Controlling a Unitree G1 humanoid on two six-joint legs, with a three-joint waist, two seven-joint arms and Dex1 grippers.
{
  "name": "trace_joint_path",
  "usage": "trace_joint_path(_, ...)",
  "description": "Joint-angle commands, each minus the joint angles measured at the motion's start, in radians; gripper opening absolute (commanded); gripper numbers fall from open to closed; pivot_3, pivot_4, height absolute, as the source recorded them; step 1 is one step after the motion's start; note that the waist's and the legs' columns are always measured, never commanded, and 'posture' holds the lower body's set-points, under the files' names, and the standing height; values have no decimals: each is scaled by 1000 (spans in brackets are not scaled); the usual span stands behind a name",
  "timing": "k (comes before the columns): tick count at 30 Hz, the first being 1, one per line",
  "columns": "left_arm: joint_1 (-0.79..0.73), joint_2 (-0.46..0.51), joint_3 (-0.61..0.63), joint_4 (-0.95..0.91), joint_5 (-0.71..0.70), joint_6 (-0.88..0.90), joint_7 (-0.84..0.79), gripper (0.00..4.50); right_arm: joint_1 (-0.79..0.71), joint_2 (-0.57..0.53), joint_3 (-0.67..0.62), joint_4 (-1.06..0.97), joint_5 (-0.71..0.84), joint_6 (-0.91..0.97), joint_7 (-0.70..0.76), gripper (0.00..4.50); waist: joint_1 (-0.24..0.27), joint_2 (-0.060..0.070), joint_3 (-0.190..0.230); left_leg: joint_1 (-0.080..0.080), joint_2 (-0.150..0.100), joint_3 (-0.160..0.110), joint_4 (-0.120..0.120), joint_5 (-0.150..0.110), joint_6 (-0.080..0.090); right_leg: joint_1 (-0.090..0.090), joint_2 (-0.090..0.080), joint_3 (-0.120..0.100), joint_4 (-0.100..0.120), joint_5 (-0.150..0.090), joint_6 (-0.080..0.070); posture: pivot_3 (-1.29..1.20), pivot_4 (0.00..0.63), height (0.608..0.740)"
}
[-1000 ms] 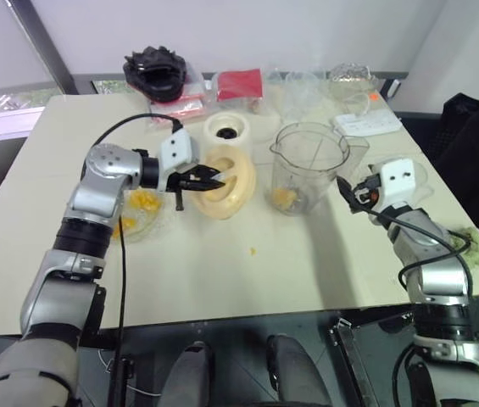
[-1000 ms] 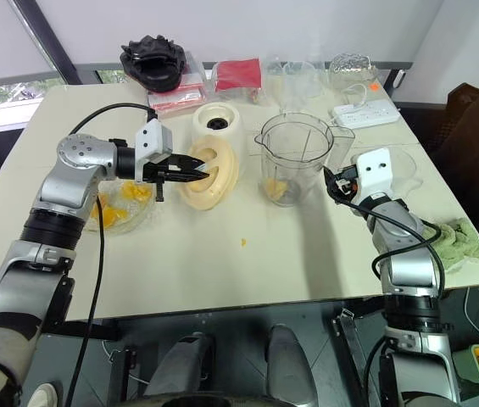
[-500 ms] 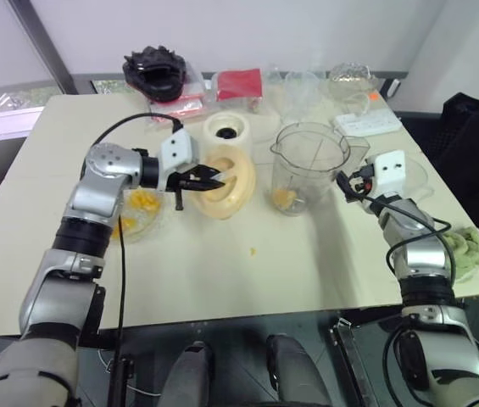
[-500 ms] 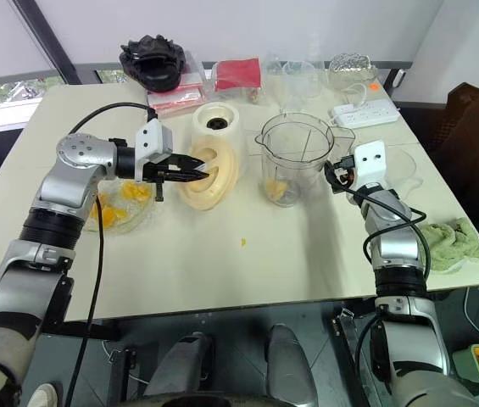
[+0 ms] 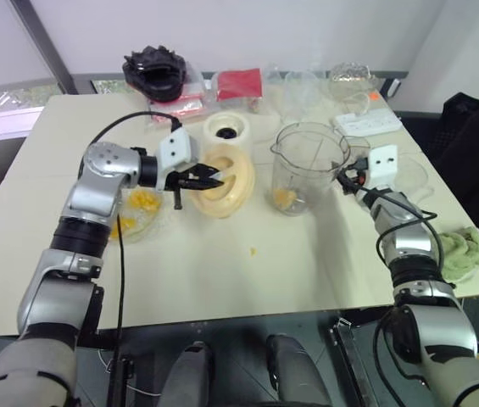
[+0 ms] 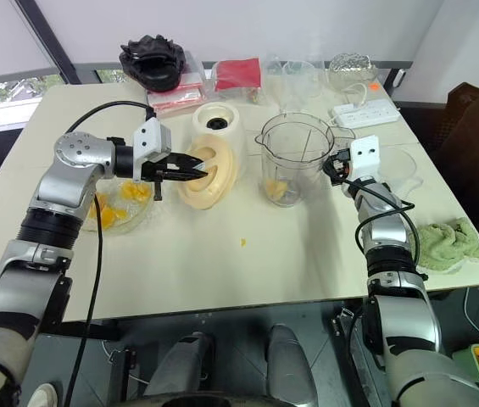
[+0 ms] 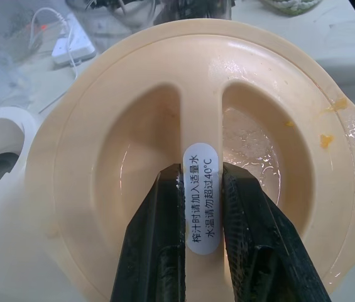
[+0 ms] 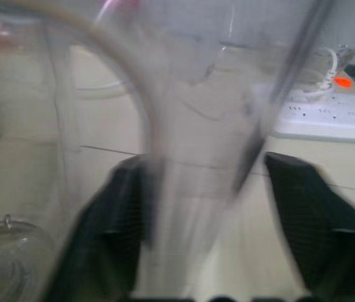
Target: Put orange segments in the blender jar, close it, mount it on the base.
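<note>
Currently the clear blender jar point(image 5: 309, 165) stands upright and uncovered just ahead of the right gripper point(image 5: 347, 179), with a few orange segments point(image 5: 286, 197) lying at its bottom. That gripper's fingers point(image 8: 111, 220) are spread wide with the jar's handle point(image 8: 193, 163) between them; whether they touch it cannot be told. The cream lid point(image 7: 133, 126) is tilted up on its edge at the left gripper point(image 7: 200, 182), whose fingers are pinched narrowly on the lid's centre ridge, one on each side of a white label point(image 7: 201, 201). Just beyond the left gripper and the lid sits the cream base point(image 5: 228, 129), apart from the jar. Under the left forearm, behind the gripper, a clear bowl point(image 5: 137, 212) holds more orange pieces. A small orange scrap point(image 5: 252, 250) lies on the table point(image 5: 222, 288), between the two grippers and nearer the robot. Past the right gripper is a white power strip point(image 5: 366, 124), and a green cloth point(image 5: 459, 254) lies by the right arm's elbow.
</note>
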Motion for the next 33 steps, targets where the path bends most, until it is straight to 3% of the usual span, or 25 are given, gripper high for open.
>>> trace_joint_path(1,-15,23,34,-49,-37,20,-4,285,-21,1,-8,-35,10,-18,0,1441,0,0,0,0,0,0,0,0,0,0,0,0,0,0,0,0,150,740)
trace_joint_path(6,-73,73,69,-44,-86,87,-42,285,32,39,-11,-178,46,25,-13,1441,0,0,0,0,0,0,0,0,0,0,0,0,0,0,0,0,150,740)
trace_joint_path(13,-278,184,89,49,-134,167,-185,285,197,137,14,-645,102,247,-82,1441,-13,1,0,-1,0,-1,-1,0,0,-1,1,0,1,0,0,0,150,740)
trace_joint_path(19,-428,187,59,168,-116,151,-294,285,302,227,96,-894,87,404,-143,1441,-21,1,1,-1,0,-1,-1,0,0,-1,1,0,1,0,0,0,150,740)
trace_joint_path(27,-478,106,-17,230,-128,99,-335,285,318,303,171,-888,34,432,-196,1441,-20,1,1,-1,0,-1,-1,0,0,-1,1,0,1,0,0,0,150,740)
trace_joint_path(33,-487,48,-73,258,-135,53,-335,285,332,293,215,-799,-43,374,-209,1441,-21,1,1,-2,0,-1,-1,0,0,-2,1,0,0,0,0,0,150,740)
